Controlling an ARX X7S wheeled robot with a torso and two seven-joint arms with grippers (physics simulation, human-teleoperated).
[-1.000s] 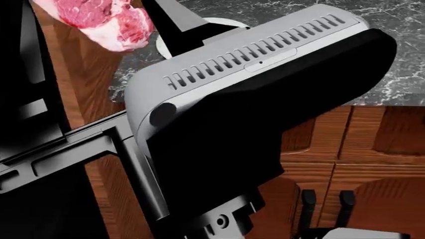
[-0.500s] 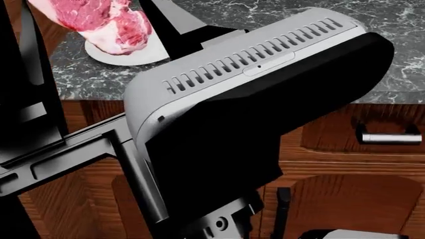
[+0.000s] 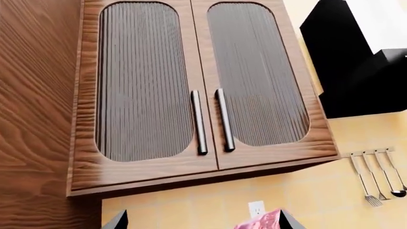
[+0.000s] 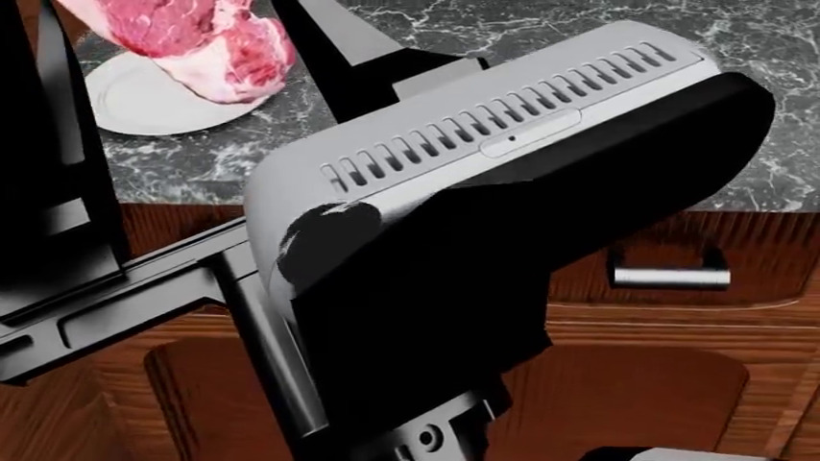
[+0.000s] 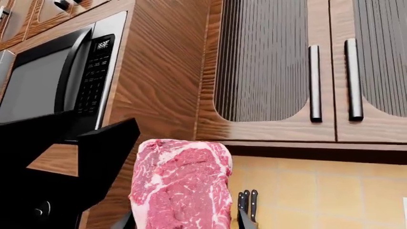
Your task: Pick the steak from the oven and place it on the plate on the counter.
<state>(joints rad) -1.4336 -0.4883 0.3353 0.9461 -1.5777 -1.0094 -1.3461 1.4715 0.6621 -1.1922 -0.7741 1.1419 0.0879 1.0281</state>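
The steak [image 4: 192, 43] is hanging in the air at the head view's upper left, pink-red with a whitish fat edge, and it is showing directly in front of the white plate [image 4: 134, 101], covering part of that plate's rim. The plate is sitting flat on the black marble counter [image 4: 513, 29], close to the counter's front edge. In the right wrist view the same steak [image 5: 181, 183] is standing upright between the dark fingers [image 5: 245, 222] of the right gripper [image 5: 184, 224], which is closing on it from both sides at the bottom edge of the picture. In the left wrist view the steak [image 3: 260, 222] is peeking in at the lower edge; the left gripper's opening cannot be told from these pictures. A grey and black arm housing [image 4: 500, 192] is filling the middle of the head view. Below the counter, wooden drawers with a metal handle [image 4: 669, 277] are showing. The wrist cameras are looking up at wall cabinets [image 3: 197, 90], a microwave [image 5: 54, 76], a knife block's handles [image 5: 247, 200] and hanging utensils [image 3: 375, 176].
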